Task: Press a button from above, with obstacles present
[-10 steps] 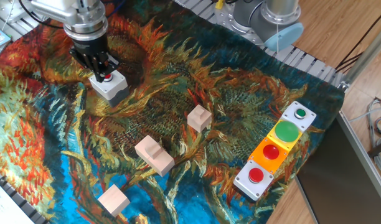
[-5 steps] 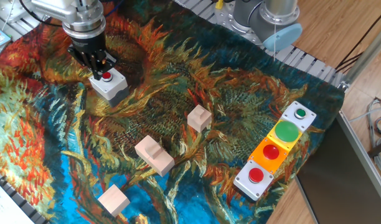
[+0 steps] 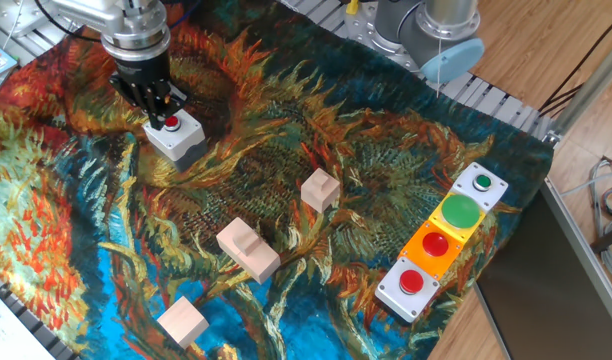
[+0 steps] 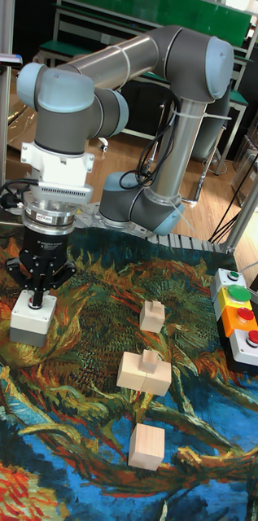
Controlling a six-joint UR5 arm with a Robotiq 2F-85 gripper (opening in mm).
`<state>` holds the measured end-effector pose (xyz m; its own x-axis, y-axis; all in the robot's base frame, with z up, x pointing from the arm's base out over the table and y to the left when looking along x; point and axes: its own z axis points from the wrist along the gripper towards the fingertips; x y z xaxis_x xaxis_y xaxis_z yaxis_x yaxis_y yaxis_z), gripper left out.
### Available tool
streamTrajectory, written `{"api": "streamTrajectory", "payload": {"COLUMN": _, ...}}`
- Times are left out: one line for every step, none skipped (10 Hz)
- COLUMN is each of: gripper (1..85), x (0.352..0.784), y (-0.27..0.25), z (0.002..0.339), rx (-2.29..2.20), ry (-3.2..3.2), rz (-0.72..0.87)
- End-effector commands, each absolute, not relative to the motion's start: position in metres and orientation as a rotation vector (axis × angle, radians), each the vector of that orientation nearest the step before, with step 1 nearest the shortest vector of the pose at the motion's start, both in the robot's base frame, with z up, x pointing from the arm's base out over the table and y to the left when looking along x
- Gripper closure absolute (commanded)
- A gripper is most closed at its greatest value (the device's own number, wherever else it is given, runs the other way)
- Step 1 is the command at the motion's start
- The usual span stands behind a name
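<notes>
1. Far left, and here's the action: the gripper [image 3: 158, 110] hangs right over the grey button box [image 3: 176, 136], fingertips bunched at the red button [image 3: 171, 123]. In the tall fixed view the gripper [image 4: 36, 300] comes to a point on the button box [image 4: 32, 317] top, hiding the cap.
2. What's changed? A second ago the tool sat at about the same height; it has shifted slightly sideways since, and it's still moving slowly. My read: either the press is done and the arm is moving off, or it's lining up for the push. Can't say which.
3. Finger state: the tips look drawn together, but no view shows them touching or gapped, so I cannot tell.
4. Moving right of the gripper and toward the camera: the nearest wooden block [image 3: 182, 321], [image 4: 147, 444] sits well apart, low in the frame.
5. Next, the bigger block with the stub [image 3: 248, 249], [image 4: 143, 372], also well clear.
6. Further right, the small block [image 3: 320, 190], [image 4: 152, 316], none of the three anywhere near the tool's path.
7. Far right, the joined button panel [image 3: 442, 243], [image 4: 240, 317], with its big green button, isn't today's target.
8. The obstacles are unmoved across the frames. Clean approach.
</notes>
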<state>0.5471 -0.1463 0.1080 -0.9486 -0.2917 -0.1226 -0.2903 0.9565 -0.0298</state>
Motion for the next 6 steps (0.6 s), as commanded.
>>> {"api": "streamTrajectory", "payload": {"gripper": 75.0, "x": 0.539, "y": -0.140, "z": 0.112, "rx": -0.404, "ry": 2.972, "rz": 0.007}}
{"api": "streamTrajectory", "payload": {"gripper": 84.3, "x": 0.539, "y": -0.143, "z": 0.112, "rx": -0.389, "ry": 2.975, "rz": -0.004}}
{"api": "streamTrajectory", "payload": {"gripper": 84.3, "x": 0.541, "y": -0.140, "z": 0.112, "rx": -0.392, "ry": 2.970, "rz": 0.011}}
{"api": "streamTrajectory", "payload": {"gripper": 84.3, "x": 0.542, "y": -0.140, "z": 0.112, "rx": -0.401, "ry": 2.968, "rz": 0.013}}
{"api": "streamTrajectory", "payload": {"gripper": 84.3, "x": 0.545, "y": -0.136, "z": 0.114, "rx": -0.408, "ry": 2.952, "rz": 0.032}}
{"api": "streamTrajectory", "payload": {"gripper": 84.3, "x": 0.547, "y": -0.132, "z": 0.116, "rx": -0.409, "ry": 2.943, "rz": 0.057}}
